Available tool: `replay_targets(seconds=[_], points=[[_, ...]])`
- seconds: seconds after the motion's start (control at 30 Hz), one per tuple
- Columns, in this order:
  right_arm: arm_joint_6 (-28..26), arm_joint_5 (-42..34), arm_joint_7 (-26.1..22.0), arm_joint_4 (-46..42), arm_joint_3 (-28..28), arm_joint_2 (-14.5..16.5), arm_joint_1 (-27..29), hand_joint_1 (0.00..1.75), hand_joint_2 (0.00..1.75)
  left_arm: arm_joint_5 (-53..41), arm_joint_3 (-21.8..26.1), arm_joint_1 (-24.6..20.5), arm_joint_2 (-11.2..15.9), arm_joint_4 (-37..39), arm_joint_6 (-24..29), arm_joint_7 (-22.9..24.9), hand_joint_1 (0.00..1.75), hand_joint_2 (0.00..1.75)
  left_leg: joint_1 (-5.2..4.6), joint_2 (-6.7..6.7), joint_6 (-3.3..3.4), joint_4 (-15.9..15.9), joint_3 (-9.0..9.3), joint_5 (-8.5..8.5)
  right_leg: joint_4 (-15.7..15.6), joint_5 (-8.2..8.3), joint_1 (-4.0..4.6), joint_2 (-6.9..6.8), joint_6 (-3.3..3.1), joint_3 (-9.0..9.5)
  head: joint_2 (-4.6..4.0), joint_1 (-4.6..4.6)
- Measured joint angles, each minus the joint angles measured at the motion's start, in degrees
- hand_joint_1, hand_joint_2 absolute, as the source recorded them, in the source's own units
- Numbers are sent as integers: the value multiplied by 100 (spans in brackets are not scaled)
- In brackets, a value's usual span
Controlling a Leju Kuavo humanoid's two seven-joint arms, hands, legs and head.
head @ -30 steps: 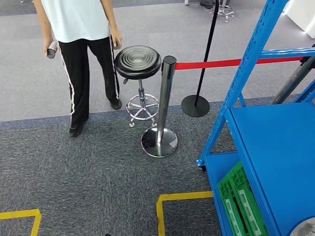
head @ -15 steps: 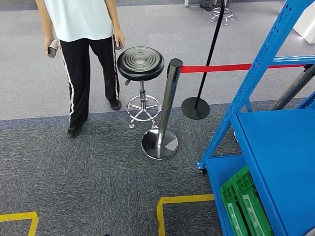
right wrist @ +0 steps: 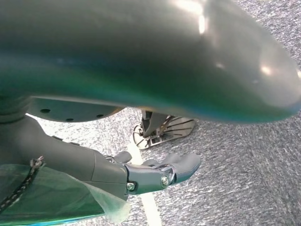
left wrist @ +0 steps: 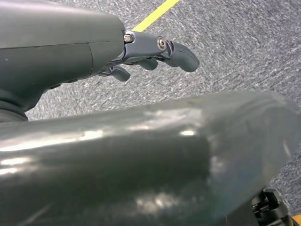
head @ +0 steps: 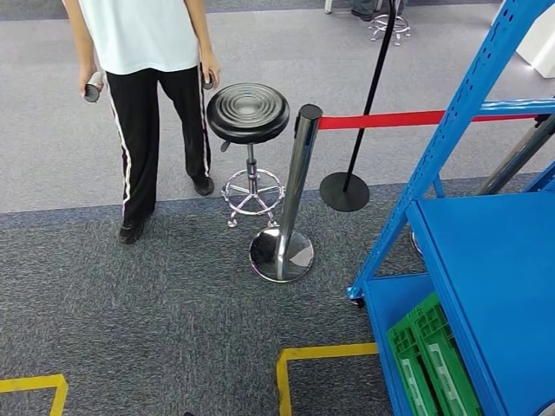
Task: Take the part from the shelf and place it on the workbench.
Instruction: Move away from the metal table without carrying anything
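Grey carpet holds one stool (head: 248, 111), two stanchions (head: 292, 186), one shelf (head: 484, 260).

Shelf (head: 484, 260): set at the right of the head view, its upright leaning up and away from the floor.
Crate (head: 428, 364): kept on the shelf's lower level, under the upper board, at the near right.
Post (head: 292, 199): stood on the carpet just left of the shelf, with a belt (head: 386, 119) run from its top to the right, behind the shelf's upright.
Second post (head: 367, 95): placed behind the belt, farther back.
Stool (head: 247, 113): set left of the post and behind it.
Person (head: 140, 78): seen standing just left of the stool.
Floor tape (head: 308, 355): laid on the carpet in front of the post; another corner (head: 39, 386) at the near left.
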Motion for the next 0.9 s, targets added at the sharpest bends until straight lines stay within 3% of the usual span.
replay_targets(seconds=[0.9], points=[[21, 0, 2, 0, 0, 0, -1, 0, 0, -64, 10, -1, 0, 0, -6, -6, 0, 0, 11, 0, -2, -9, 4, 0, 8, -9, 9, 0, -7, 2, 0, -1]])
